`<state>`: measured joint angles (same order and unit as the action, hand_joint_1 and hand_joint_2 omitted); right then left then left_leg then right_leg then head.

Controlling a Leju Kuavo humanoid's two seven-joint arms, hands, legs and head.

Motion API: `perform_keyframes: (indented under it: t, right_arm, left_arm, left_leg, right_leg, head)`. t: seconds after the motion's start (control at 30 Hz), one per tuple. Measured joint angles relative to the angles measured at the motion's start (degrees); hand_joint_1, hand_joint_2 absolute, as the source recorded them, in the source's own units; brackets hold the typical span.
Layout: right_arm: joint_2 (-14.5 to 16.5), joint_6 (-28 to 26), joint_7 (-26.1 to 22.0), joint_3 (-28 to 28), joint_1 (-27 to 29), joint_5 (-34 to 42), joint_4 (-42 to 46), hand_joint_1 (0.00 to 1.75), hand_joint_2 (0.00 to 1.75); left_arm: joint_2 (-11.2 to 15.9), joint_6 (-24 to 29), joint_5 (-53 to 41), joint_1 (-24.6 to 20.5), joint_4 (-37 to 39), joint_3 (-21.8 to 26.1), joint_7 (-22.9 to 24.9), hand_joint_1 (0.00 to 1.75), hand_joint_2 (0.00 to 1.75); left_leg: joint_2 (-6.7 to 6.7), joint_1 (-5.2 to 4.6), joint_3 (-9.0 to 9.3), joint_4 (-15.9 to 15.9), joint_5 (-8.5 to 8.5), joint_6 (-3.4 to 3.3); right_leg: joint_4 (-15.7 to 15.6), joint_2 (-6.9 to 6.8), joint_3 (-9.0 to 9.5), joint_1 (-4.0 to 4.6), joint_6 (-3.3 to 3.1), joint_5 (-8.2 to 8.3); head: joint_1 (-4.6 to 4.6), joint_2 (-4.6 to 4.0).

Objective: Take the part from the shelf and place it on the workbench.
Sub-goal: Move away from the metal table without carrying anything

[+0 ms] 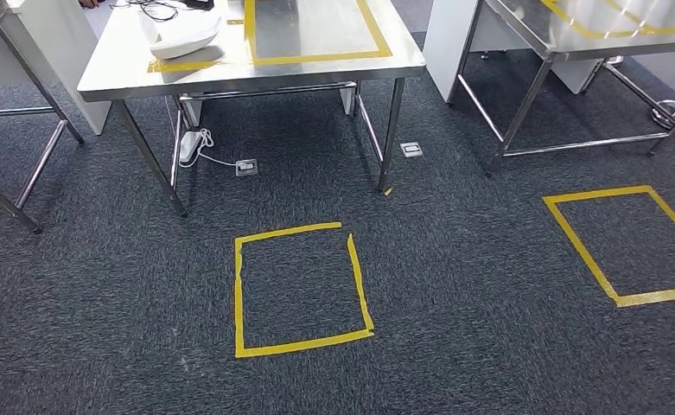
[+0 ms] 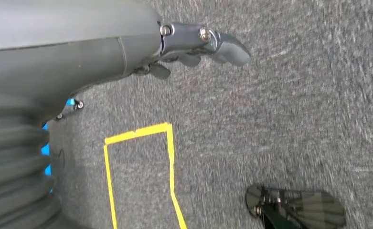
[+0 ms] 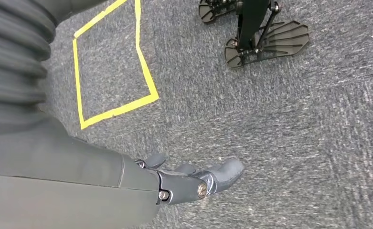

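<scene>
A steel workbench stands ahead at the far side of the carpet, with a yellow taped rectangle on its top. A white rounded object lies on its left part, beside some dark cables. My left hand hangs over the grey carpet, its fingers loose and holding nothing. In the same way my right hand hangs above the carpet and is empty.
A yellow tape square marks the floor just ahead, with another to the right. A second steel table stands at the back right, and a third table's legs at the left. A white power strip lies under the workbench.
</scene>
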<state>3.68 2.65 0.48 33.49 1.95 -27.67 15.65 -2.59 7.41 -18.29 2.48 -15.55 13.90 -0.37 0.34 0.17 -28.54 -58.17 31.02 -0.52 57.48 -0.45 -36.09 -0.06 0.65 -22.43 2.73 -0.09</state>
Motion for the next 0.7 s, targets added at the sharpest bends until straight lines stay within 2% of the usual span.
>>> perform_keyframes:
  t: [0.6,0.7]
  right_arm:
    - [-2.07,-2.08,-0.20,-25.10,5.21,22.78,4.60,0.00,0.00]
    - [-2.21,-2.37,-0.23,-28.05,6.88,26.07,4.37,0.00,0.00]
  left_arm:
    - [1.51,-5.89,15.02,4.55,-5.24,-9.63,0.21,0.00,0.00]
    - [1.78,-6.73,17.15,4.39,-7.00,-10.67,0.26,0.00,0.00]
  left_leg:
    - [-0.01,0.08,-0.15,0.01,-0.12,0.35]
    - [0.13,-0.32,-0.03,-0.33,-0.22,0.13]
  right_leg:
    - [0.34,0.00,-0.33,0.07,-0.17,-0.13]
    - [0.17,0.16,-0.54,0.00,0.21,0.25]
  head:
    - [0.00,0.00]
    - [-0.05,0.00]
